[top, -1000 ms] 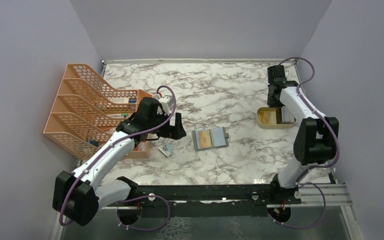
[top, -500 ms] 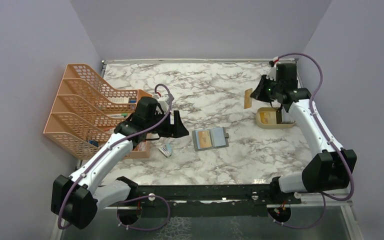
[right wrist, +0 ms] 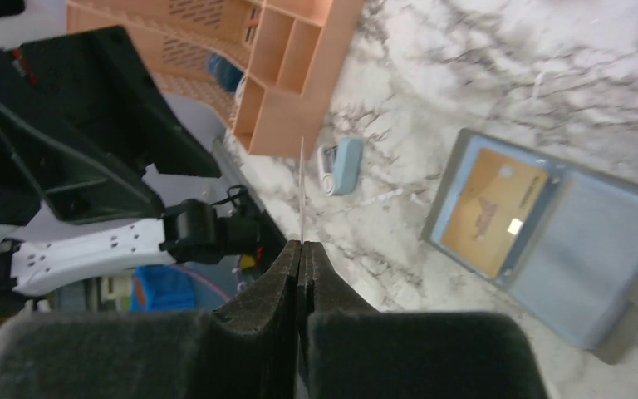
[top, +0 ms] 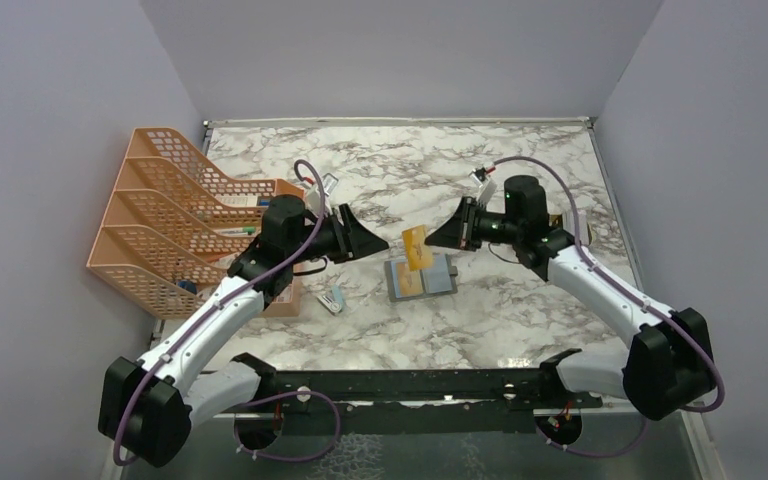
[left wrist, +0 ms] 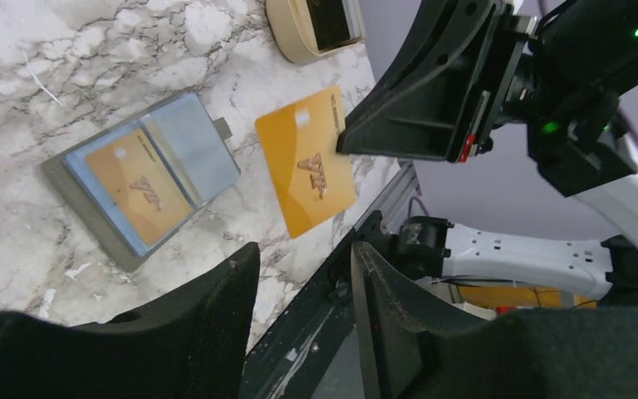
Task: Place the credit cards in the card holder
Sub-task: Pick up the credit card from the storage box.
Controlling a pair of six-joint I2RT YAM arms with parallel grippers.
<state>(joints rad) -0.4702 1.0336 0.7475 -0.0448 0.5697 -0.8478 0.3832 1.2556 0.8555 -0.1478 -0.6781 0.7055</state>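
Marble bench (top: 400,170): one card (top: 409,281) already sits in the wallet (top: 441,275); right fingers (right wrist: 266,332) pinch the second card (top: 416,247), left fingers (left wrist: 216,332) apart, empty.

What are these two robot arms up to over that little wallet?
The right gripper is pinching a gold credit card by one edge and holding it in the air above the open card holder, which lies flat on the marble table. A second gold card already sits in one of the holder's pockets. The left gripper faces the held card with its jaws apart and nothing between them.
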